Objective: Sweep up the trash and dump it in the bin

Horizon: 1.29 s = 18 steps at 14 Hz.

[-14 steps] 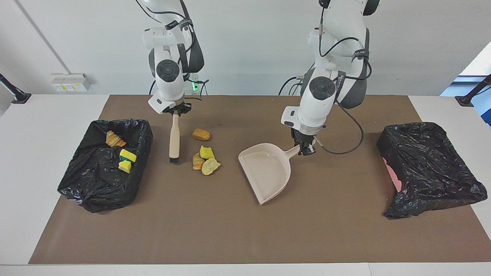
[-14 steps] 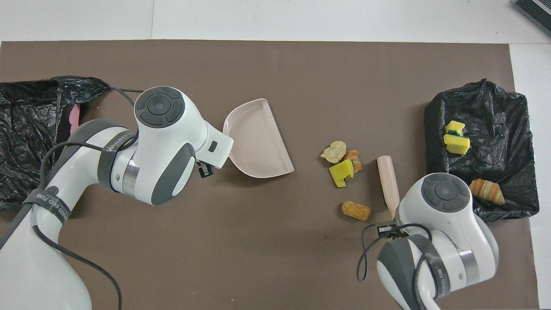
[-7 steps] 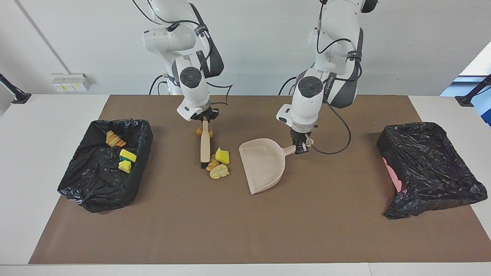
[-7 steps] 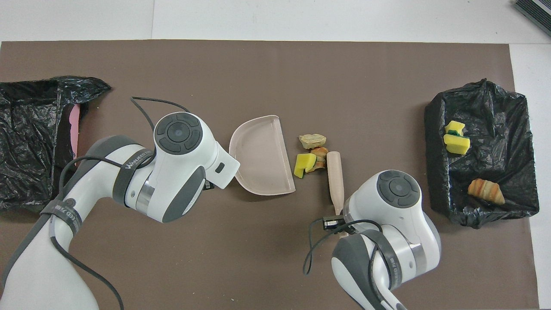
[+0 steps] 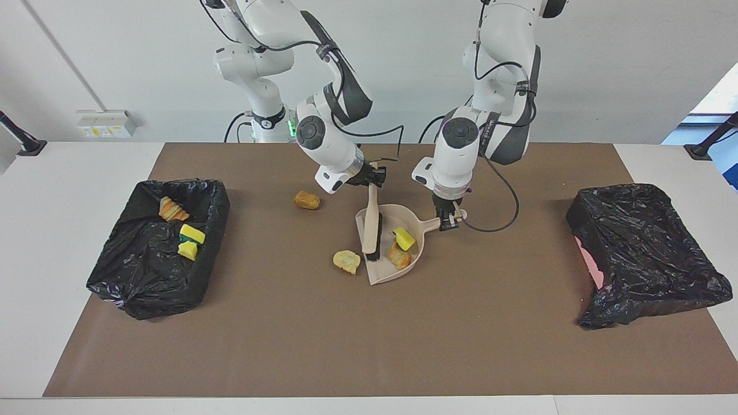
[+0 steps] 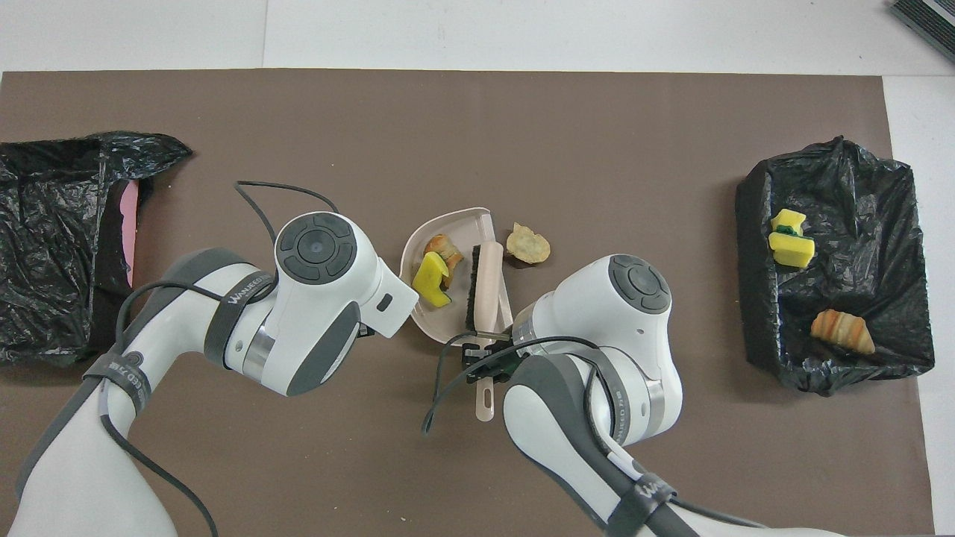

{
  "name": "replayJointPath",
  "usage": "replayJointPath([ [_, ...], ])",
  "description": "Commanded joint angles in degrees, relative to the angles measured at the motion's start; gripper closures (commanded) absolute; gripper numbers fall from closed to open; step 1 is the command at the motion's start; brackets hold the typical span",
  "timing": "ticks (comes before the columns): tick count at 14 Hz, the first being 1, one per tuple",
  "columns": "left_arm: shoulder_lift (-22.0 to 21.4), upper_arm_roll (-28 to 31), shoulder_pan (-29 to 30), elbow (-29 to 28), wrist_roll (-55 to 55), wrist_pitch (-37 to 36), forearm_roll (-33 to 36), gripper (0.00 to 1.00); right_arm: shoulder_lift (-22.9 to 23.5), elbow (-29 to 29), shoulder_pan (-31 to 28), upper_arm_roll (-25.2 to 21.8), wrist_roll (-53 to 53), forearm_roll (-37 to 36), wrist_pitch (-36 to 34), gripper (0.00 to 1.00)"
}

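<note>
I see a brown mat on the white counter by a pale wall, right gripper fingers clamped on the brush, left gripper fingers on the dustpan handle.

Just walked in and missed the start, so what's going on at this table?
Two robot arms are sweeping scraps. The right hand holds a beige hand brush, its bristles in the beige plastic dustpan, which the left hand grips by the handle. A yellow sponge piece and an orange bread-like lump lie in the pan. A pale lump sits just outside its lip, and a tan lump lies nearer the robots. Three scraps already sit in the black-lined bin.
</note>
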Motion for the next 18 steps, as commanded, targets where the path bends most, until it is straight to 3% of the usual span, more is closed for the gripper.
replayJointPath([
  [1, -2.0, 0.3, 0.0, -2.9, 0.0, 0.9, 1.2, 1.0, -9.3, -0.4, -1.4, -0.6, 5.2, -2.0, -8.4, 1.0],
  [3, -2.0, 0.4, -0.2, -2.9, -0.1, 0.9, 1.2, 1.0, -10.5, 1.5, -5.2, -0.2, 4.6, -13.9, -13.8, 1.0],
  [7, -2.0, 0.3, 0.0, -2.9, -6.2, 0.9, 1.2, 1.0, -8.1, 3.1, -7.3, -0.4, -2.3, -35.6, -15.6, 1.0],
  [11, -2.1, 0.4, -0.2, -2.9, -6.3, 0.7, 1.2, 1.0, 8.8, 17.6, -6.2, -0.3, -6.9, -48.2, -15.4, 1.0],
  [12, -2.1, 0.4, -0.3, -2.9, -6.4, 0.8, 1.2, 1.0, 11.3, 17.9, -4.9, 0.1, -5.7, -48.7, -13.9, 1.0],
  [15, -2.1, 0.4, -0.5, -2.9, -6.5, 0.7, 1.2, 1.0, 10.8, 14.4, -3.0, 0.9, -6.3, -42.8, -13.0, 1.0],
  [18, -2.1, 0.4, -0.5, -2.9, -6.5, 0.8, 1.2, 1.0, 10.4, 14.7, -3.0, 1.0, -9.0, -21.2, -14.4, 1.0],
])
